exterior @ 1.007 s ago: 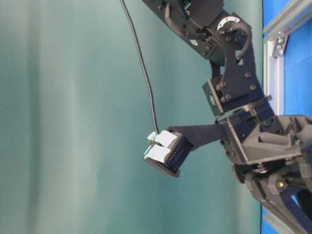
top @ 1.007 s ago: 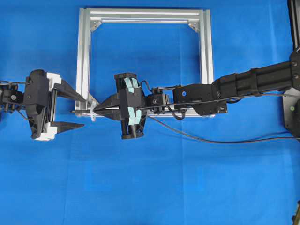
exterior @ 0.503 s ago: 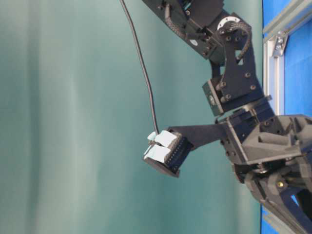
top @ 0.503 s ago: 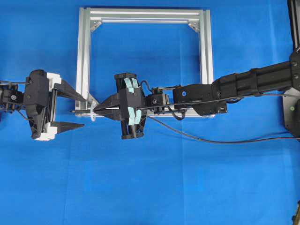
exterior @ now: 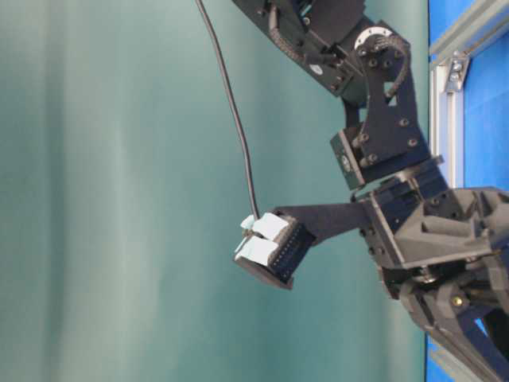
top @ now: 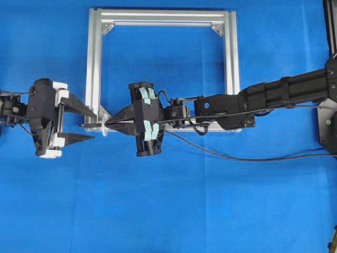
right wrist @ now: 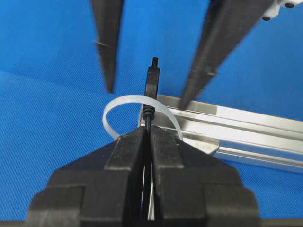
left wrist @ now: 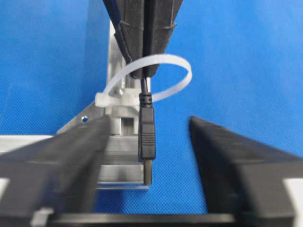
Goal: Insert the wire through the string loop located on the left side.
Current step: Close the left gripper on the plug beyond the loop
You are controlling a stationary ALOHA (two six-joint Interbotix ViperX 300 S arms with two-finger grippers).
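Blue cloth — right tool clamps wire through string loop; left tool straddles plug, apart.

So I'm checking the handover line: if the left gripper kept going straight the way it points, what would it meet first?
Probably the wire: its plug already sits between the left gripper's fingers, poking through the string loop. Just behind come the right gripper's closed tips, holding the wire. Depth is unclear.

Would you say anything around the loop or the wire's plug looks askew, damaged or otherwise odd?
Nothing stands out. The plug pokes straight through the loop, held by the shut right gripper; the left gripper's fingers flank it without touching.
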